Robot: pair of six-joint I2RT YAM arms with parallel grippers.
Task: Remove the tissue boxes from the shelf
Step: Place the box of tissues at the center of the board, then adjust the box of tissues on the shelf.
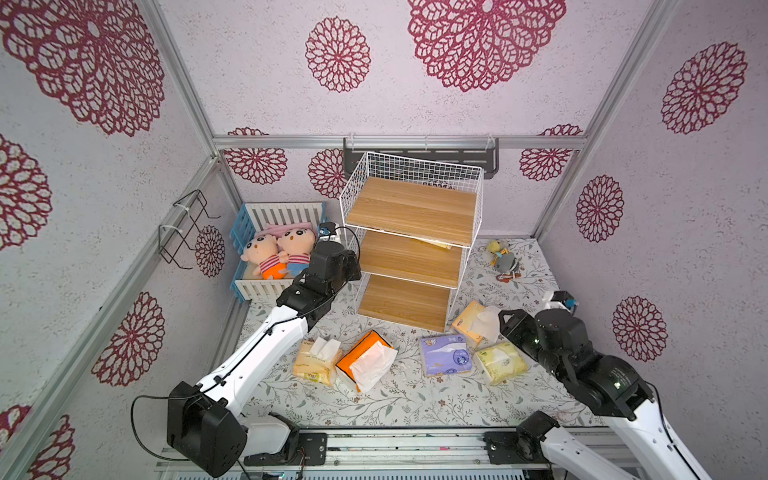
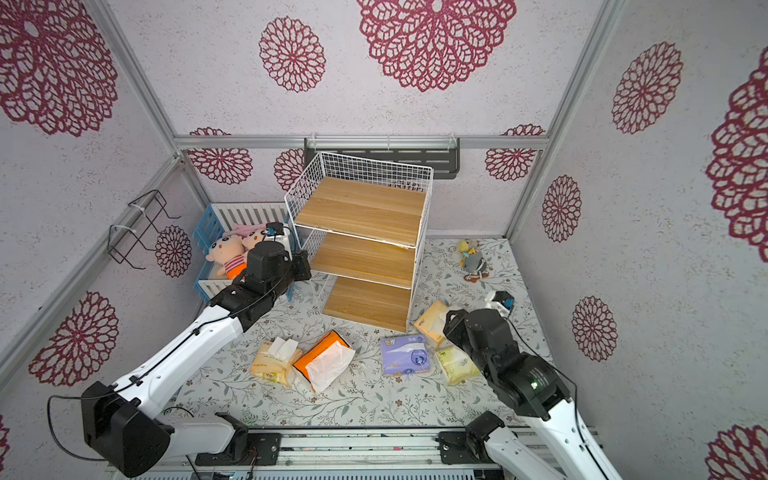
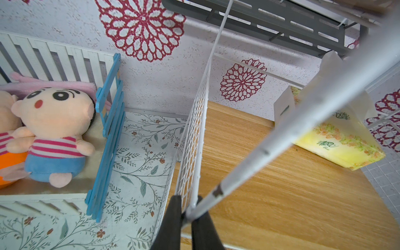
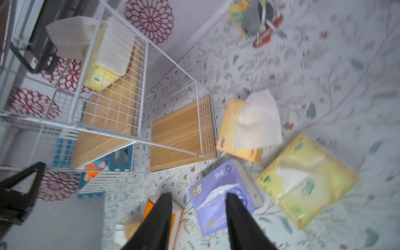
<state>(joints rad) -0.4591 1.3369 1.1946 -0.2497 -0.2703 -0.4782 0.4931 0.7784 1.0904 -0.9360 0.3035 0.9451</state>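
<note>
left gripper (image 3: 187, 203) clamped on shelf (image 3: 195, 134) wire; right gripper (image 4: 198, 195) parted, empty

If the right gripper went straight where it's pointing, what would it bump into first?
Probably the shelf, at its lowest board. The right gripper aims that way, but depth is unclear, and the purple pack lies close underneath.

Your way into the shelf (image 1: 409, 257) is its open front; wire grid (image 3: 194, 140) closes both sides. The crib (image 1: 262, 286) crowds its left flank, where the left gripper (image 3: 187, 198) clamps the grid. In front, tissue boxes (image 1: 357, 349) litter the mat (image 1: 415, 399); beside its right flank a small plush toy lies on the mat.
</note>
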